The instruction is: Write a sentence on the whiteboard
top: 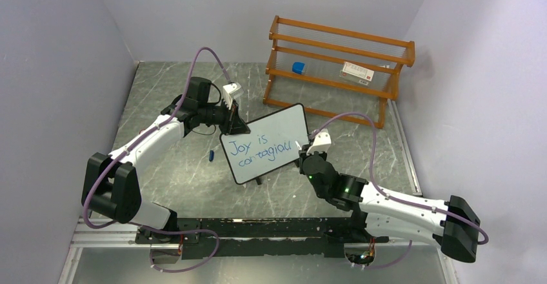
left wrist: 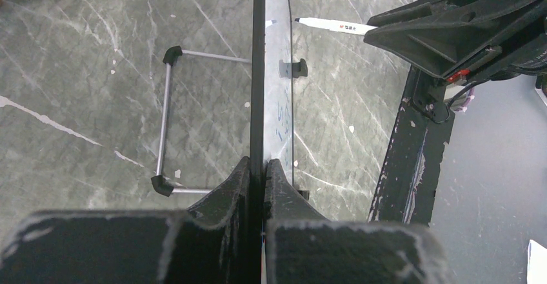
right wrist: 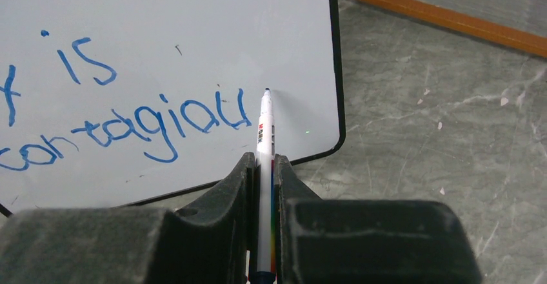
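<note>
Lettering nearly complete: left hand [left wrist: 263, 171] pinches small black-framed white whiteboard [top: 284, 119], upright on grey marble counter [top: 193, 187]; right hand [right wrist: 264, 164] clamps white marker [right wrist: 265, 129] beside blue handwritten sentence [top: 261, 148], which likely needs its final "s" next.

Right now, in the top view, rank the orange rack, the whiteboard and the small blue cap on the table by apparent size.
1. orange rack
2. whiteboard
3. small blue cap
The rack stands farther back yet still looks largest.
</note>
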You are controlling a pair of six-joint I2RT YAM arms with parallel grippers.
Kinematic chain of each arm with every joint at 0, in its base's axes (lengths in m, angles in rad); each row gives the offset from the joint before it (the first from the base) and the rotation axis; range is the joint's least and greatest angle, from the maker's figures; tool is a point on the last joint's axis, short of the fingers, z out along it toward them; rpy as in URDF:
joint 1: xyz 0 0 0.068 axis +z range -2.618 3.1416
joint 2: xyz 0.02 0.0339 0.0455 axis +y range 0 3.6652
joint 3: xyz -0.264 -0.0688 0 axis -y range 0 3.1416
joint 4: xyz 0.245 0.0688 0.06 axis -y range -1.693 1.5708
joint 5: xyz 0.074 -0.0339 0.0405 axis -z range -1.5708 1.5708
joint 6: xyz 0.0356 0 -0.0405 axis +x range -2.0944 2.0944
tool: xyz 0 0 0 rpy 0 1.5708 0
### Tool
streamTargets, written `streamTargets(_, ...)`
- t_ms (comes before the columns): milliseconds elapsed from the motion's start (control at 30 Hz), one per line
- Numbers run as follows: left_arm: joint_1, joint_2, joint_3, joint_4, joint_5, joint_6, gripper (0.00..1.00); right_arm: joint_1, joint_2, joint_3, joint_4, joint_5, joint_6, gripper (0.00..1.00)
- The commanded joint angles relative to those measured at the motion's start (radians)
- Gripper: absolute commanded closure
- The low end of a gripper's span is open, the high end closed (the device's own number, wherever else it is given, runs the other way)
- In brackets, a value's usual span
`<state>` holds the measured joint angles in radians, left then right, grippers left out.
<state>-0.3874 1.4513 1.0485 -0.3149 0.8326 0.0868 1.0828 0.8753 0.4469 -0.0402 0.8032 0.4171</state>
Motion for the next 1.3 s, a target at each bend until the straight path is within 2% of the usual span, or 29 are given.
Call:
streamTargets(0, 0.004, 0.037, -0.018, -0.072, -0.127, 0.088, 0.95, -0.014, 0.016, 0.000, 0.073, 0.020, -0.024, 1.00)
streamTargets(633, 0.004, 0.039, -0.018, -0.073, -0.122, 0.090, 0.95, -0.041, 0.051, -0.008, 0.155, -0.058, -0.072, 1.00)
streamTargets(1267, 0.004, 0.038, -0.016, -0.076, -0.128, 0.093, 0.95, -0.041, 0.039, -0.017, 0.019, -0.091, 0.020, 1.00)
